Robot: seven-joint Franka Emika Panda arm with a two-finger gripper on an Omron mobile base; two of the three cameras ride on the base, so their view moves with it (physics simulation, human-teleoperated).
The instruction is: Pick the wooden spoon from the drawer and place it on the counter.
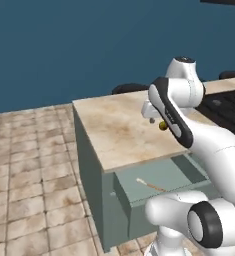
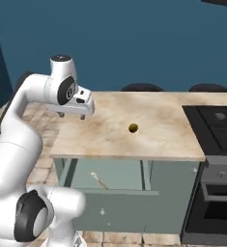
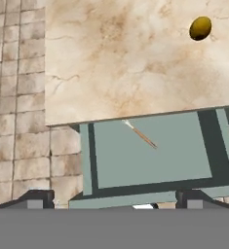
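Note:
The wooden spoon lies slantwise on the pale green floor of the pulled-out drawer, its paler end partly under the counter's edge. Above it runs the beige marble counter. My gripper hovers high over the drawer, pointing down, open and holding nothing. Both fingertips stand wide apart, well above the drawer and the spoon.
A small yellow-olive ball rests on the counter. The black stovetop lies to the right, with an oven front below. Dark stools stand behind the island. Brown tiled floor spreads to the left.

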